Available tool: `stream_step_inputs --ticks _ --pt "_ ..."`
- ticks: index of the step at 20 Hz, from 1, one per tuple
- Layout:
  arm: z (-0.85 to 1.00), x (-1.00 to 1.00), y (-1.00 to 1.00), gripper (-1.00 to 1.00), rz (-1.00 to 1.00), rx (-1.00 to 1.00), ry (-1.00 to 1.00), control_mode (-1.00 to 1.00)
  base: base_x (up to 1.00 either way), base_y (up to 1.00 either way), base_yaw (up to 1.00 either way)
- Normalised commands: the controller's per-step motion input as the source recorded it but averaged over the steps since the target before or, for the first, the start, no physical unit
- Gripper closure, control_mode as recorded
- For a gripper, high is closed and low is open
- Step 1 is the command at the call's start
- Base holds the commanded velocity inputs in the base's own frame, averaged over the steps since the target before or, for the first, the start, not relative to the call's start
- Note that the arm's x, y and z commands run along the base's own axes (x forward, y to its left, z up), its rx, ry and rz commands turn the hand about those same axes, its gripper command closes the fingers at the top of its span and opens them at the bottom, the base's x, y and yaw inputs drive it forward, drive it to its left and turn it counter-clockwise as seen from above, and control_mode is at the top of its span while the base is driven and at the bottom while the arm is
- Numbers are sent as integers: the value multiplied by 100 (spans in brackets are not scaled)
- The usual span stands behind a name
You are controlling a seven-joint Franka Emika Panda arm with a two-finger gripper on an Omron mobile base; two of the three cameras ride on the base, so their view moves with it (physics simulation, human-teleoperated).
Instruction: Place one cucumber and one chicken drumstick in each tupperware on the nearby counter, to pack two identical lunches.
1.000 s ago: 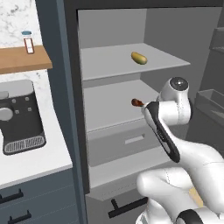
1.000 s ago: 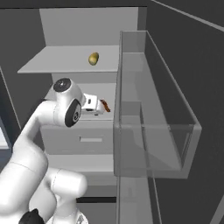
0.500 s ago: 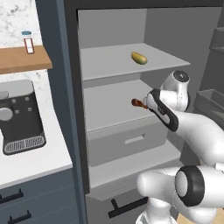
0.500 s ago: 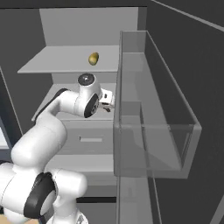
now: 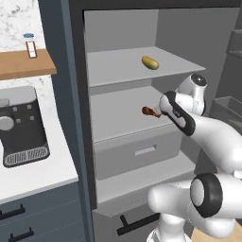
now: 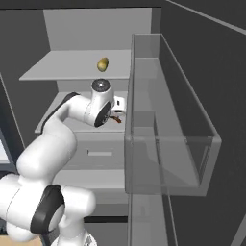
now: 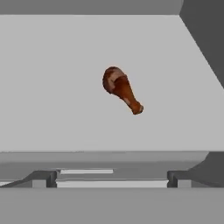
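A red-brown chicken drumstick lies alone on the fridge's middle shelf, bulbous end away from me and bone tip pointing near-right in the hand view. My gripper hovers just in front of the shelf's edge, higher than the drumstick and a short way from it. Its jaws are open wide and hold nothing. The tupperware is out of view.
An olive-yellow oval cucumber sits on the upper shelf. Below the middle shelf is a grey drawer. The open fridge door's clear bin juts out on the right. A coffee machine stands on the white counter at left.
The arm has shifted and turned the hand slightly, keeping it just in front of the drumstick. The jaws stayed open.
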Motion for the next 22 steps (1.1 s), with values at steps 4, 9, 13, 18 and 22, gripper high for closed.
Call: stream_step_inputs --ticks 4,9,13,18,22 --pt "-18 41 16 -100 12 0 0 -100 0 0 0" --pt "-6 40 2 -100 7 0 0 -100 0 0 0" --pt "0 37 0 -100 2 0 0 -100 0 0 0" --pt "-3 25 3 -100 0 -1 8 -100 0 0 0" --pt "-16 31 12 -100 2 0 9 -100 0 0 0"
